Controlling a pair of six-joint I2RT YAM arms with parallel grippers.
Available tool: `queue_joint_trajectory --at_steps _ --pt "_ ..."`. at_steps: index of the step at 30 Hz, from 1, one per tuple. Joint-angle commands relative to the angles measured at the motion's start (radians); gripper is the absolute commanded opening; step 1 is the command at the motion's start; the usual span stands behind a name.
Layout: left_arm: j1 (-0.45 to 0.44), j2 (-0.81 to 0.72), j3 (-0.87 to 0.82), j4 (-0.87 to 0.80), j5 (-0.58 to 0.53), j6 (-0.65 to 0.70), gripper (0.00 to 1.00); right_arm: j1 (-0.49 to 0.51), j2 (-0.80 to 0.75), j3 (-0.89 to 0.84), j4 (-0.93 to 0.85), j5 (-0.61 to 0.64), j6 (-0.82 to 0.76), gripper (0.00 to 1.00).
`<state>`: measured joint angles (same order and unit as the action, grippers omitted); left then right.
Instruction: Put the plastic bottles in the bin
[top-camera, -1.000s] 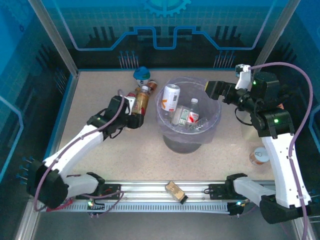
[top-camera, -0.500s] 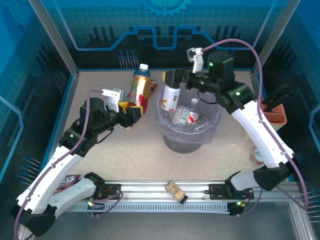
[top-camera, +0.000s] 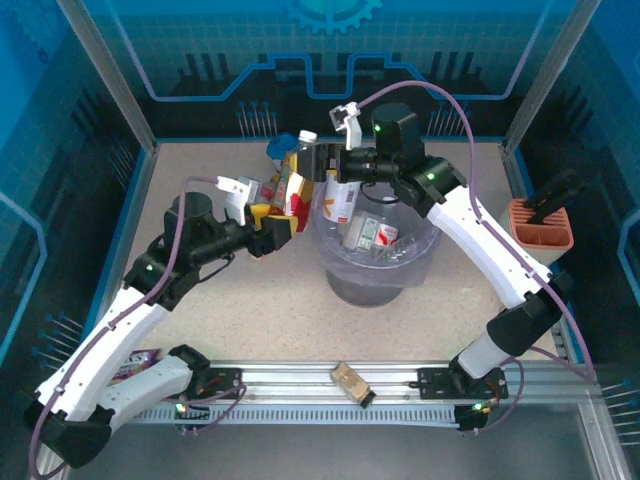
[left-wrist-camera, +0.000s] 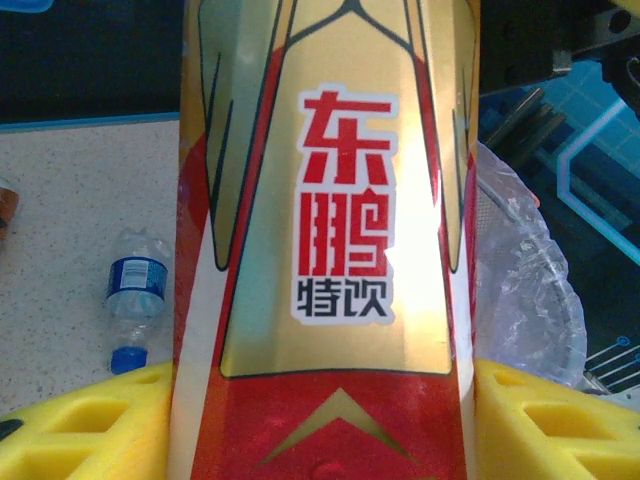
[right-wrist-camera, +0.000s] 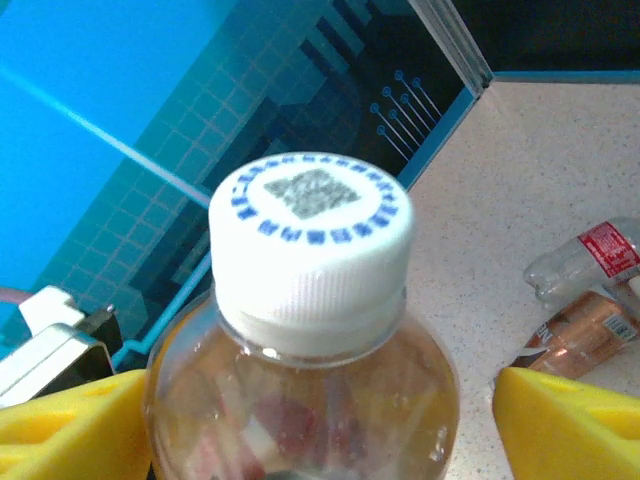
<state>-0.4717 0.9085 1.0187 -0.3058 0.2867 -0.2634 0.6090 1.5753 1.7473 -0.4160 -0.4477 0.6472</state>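
Left claw (left-wrist-camera: 320, 425) clamps the gold-red bottle (left-wrist-camera: 330, 200) upright, cap up; right claw (right-wrist-camera: 320, 400) straddles its neck, unclenched.

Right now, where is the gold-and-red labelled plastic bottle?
Top view: the left gripper holds the bottle beside the left rim of the round grey bin, its cap within the right gripper.

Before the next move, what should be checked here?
1. Left fingers clamp the gold-and-red labelled plastic bottle: ok.
2. Bottle over the round grey bin lined with a lavender bag: not ok, it is outside the rim, on the left arm's side.
3. Right fingers shut on the bottle's white ribbed cap: not ok, a gap shows on one side.
4. Room in the bin: ok.
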Motion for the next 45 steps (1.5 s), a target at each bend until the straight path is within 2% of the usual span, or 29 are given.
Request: queue_joint_trajectory --at_steps 1,4,7,9,10,13,19,22,24,26,29,32,35,40,45 --pt "-0.009 0.006 0.007 0.048 0.025 -0.005 0.4 0.002 -0.004 0.032 0.021 -0.006 0.0 0.79" --pt "-0.008 0.024 0.034 0.031 0.019 -0.001 0.4 -0.014 -0.016 0.02 0.049 -0.02 0.018 0.67" --pt "-0.008 0.047 0.074 0.006 0.022 0.016 0.49 -0.025 -0.03 0.021 0.056 -0.016 0.011 0.56" --pt "-0.008 0.05 0.084 0.02 0.034 0.014 0.6 -0.035 -0.051 0.017 0.066 -0.001 0.003 0.53" --pt "-0.009 0.049 0.085 0.034 0.051 0.01 0.62 -0.04 -0.057 0.015 0.069 0.005 -0.001 0.51" --pt "-0.009 0.049 0.078 0.092 0.08 -0.033 0.84 -0.068 -0.083 0.011 0.086 0.008 -0.01 0.48" --pt "-0.008 0.019 0.047 0.113 0.049 -0.058 0.93 -0.203 -0.157 0.015 0.052 -0.003 -0.046 0.44" --pt "-0.007 0.017 0.058 0.013 -0.045 -0.048 0.94 -0.262 -0.187 0.077 -0.133 0.054 -0.183 0.41" --pt "0.001 0.034 0.066 -0.073 -0.133 -0.048 0.95 -0.271 -0.188 0.145 -0.304 0.152 -0.32 0.41" --pt "0.047 0.072 0.072 -0.157 -0.194 -0.081 0.95 -0.272 -0.178 0.201 -0.469 0.263 -0.435 0.41" --pt "0.153 0.13 0.048 -0.217 -0.169 -0.142 0.94 -0.272 -0.159 0.247 -0.638 0.358 -0.534 0.41" --pt "0.219 0.165 0.007 -0.21 -0.166 -0.158 0.91 -0.263 -0.149 0.262 -0.732 0.412 -0.583 0.41" --pt "0.245 0.218 0.006 -0.23 -0.204 -0.123 0.91 -0.243 -0.14 0.264 -0.805 0.451 -0.616 0.41" --pt "0.252 0.327 0.024 -0.233 -0.273 -0.044 0.87 -0.202 -0.077 0.285 -0.917 0.517 -0.643 0.41" --pt "0.252 0.412 0.021 -0.202 -0.304 -0.01 0.83 -0.173 -0.037 0.231 -0.896 0.503 -0.638 0.41"
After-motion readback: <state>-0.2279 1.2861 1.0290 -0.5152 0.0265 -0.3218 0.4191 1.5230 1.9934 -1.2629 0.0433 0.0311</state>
